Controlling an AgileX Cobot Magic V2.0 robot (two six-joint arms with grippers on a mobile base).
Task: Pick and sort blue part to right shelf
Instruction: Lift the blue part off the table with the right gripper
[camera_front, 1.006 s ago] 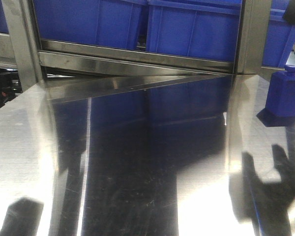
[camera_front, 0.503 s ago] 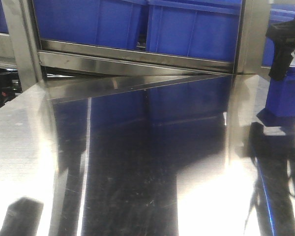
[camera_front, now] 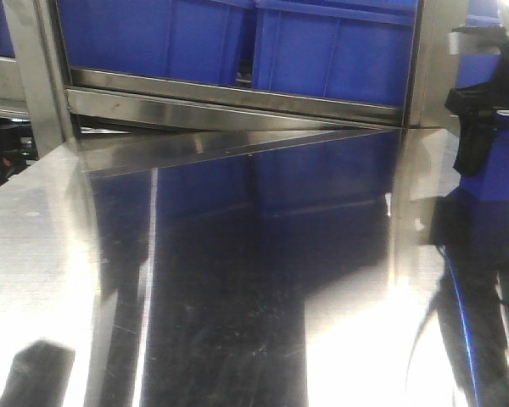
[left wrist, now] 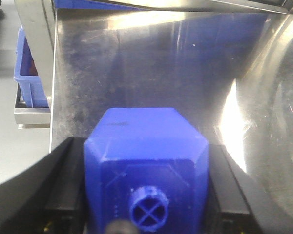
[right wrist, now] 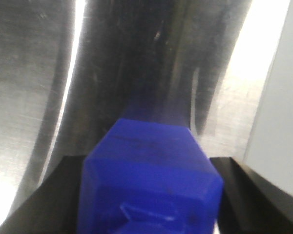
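In the left wrist view the blue part (left wrist: 146, 141), boxy with sloped shoulders and a round stub (left wrist: 147, 209), sits between my left gripper's (left wrist: 146, 195) black fingers (left wrist: 63, 185), which press both its sides. That gripper is out of the front view. My right gripper (camera_front: 490, 161) is down over a similar blue block (camera_front: 502, 174) standing on the table at the far right. In the right wrist view the gripper (right wrist: 149, 195) has its fingers (right wrist: 53, 195) close along both sides of the block (right wrist: 151, 156); contact is unclear. The right shelf's front rail (camera_front: 237, 106) carries large blue bins (camera_front: 331, 51).
The steel table (camera_front: 237, 297) is mirror-bright and ends at the shelf's rail. A steel upright (camera_front: 428, 59) stands just left of my right gripper. In the left wrist view another upright (left wrist: 36, 44) and a blue bin (left wrist: 27, 73) lie past the table's left edge.
My right gripper has come down from the top right corner over the standing blue block, and its fingers now flank the body. The block has not moved.
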